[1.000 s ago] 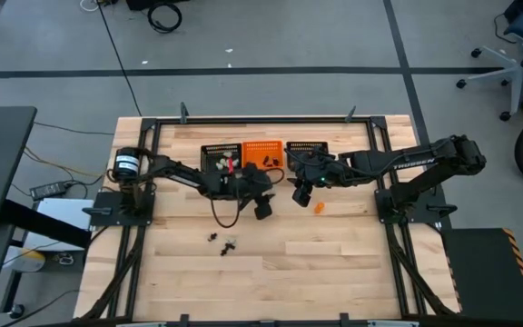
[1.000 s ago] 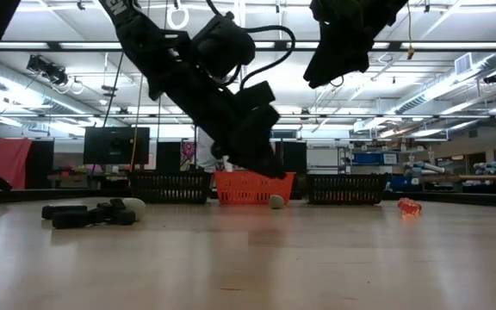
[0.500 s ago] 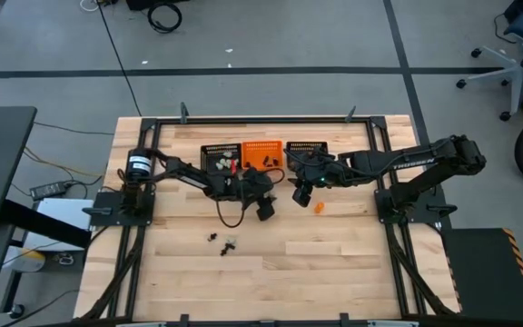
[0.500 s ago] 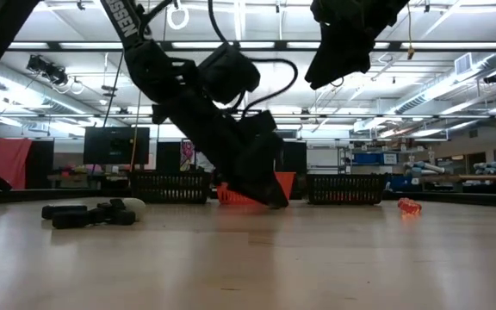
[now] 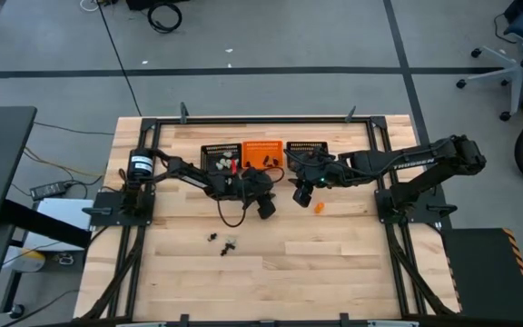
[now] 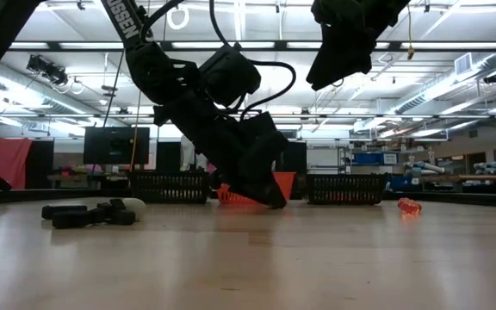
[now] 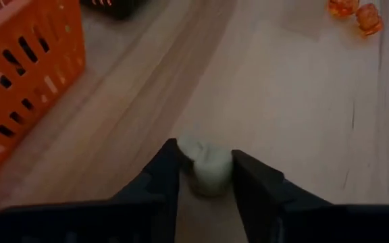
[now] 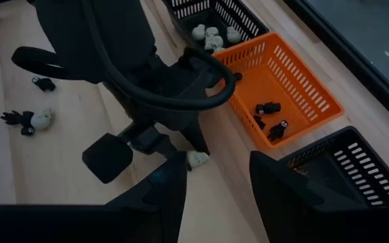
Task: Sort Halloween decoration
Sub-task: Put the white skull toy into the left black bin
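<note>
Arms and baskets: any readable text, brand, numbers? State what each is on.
"TROSSEN": along the right arm, high view, small but legible.
"SSEN": tail of a longer word, on the left arm, low view; the start is cut off at the picture's edge.
No markings readable on the orange basket or the pale trinket.
Signs in the room behind the table: too blurred to read.
No numbers anywhere.

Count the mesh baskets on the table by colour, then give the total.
Black baskets: 2
Orange basket: 1
Total: 3
</note>
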Controlling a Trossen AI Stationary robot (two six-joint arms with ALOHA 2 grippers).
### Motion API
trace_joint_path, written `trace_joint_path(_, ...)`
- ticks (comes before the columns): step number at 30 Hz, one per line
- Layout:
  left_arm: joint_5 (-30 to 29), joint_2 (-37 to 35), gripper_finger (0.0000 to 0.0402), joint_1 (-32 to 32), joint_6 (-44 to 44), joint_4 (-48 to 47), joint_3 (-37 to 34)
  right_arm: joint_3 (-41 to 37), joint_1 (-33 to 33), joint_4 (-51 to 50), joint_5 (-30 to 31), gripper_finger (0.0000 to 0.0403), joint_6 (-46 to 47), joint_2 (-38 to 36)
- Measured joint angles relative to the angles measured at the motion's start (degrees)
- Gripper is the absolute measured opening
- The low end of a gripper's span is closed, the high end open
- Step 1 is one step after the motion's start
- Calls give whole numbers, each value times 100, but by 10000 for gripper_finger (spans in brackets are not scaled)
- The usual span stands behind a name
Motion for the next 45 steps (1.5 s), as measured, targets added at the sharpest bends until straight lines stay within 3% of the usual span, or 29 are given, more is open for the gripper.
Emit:
trace_joint_path(9, 49, -72, 59, -11, -122, -18, -10, 0, 0, 4, 0, 165, 11, 0)
trace_joint_path(25, 47, -793, 55, -128, -98, -284, -17, 0, 0, -43, 0, 165, -7, 0)
trace_joint_path(32, -755, -1392, 55, 4, 266, -1002, -17, 0, 0, -55, 7, 165, -147, 0)
trace_joint_path(37, -914, -1837, 55, 224, 721, -1492, -15, 0, 0, -55, 13, 165, -215, 0)
trace_joint_path(45, -1999, -2288, 55, 608, 713, -3485, -15, 0, 0, -63, 17, 165, -269, 0)
